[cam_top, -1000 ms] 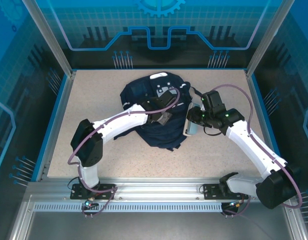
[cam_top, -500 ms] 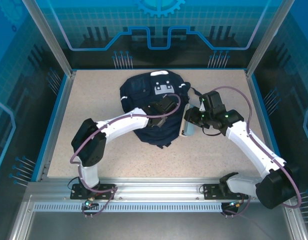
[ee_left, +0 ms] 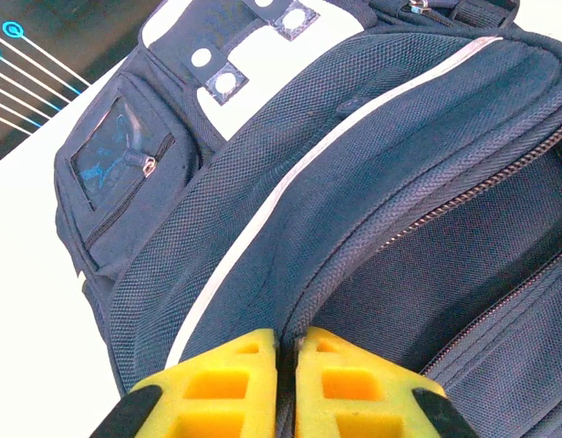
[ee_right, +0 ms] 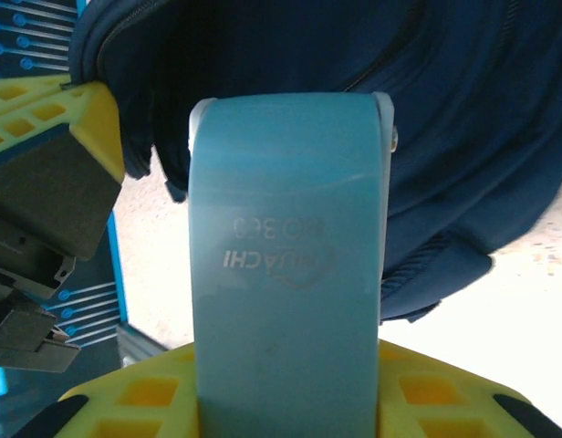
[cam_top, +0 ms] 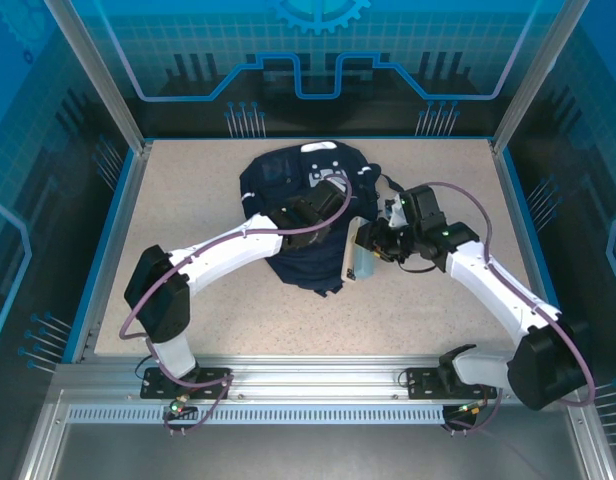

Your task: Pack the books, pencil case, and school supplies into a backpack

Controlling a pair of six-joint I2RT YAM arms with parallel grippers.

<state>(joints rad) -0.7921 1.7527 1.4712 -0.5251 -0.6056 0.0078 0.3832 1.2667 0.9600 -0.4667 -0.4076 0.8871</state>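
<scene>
Two hands work at the backpack [cam_top: 306, 258], which lies mid-counter [cam_top: 188, 200] w/ its white patches toward the far side. Left hand [ee_left: 286, 388] sits on top of the bag, yellow fingers [ee_left: 217, 383] pressed together w/ no gap. A ridge of navy fabric by the zip runs right into the seam btwn them, so it looks pinched, tho the contact itself is cut off at the frame bottom. Zip teeth show at the right of the left wrist view; can't tell if the bag mouth is open, and the inside is hidden. Right hand [cam_top: 373, 247] is part open, clamped on a pale blue plastic box [ee_right: 288, 274] standing upright btwn its fingers, the box's lower end hidden behind them. Embossed lettering on it reads upside down, only partly legible. From above, the box hangs just beside the bag's near-right edge; touching or not, can't tell. Left arm covers much of the bag's middle.
</scene>
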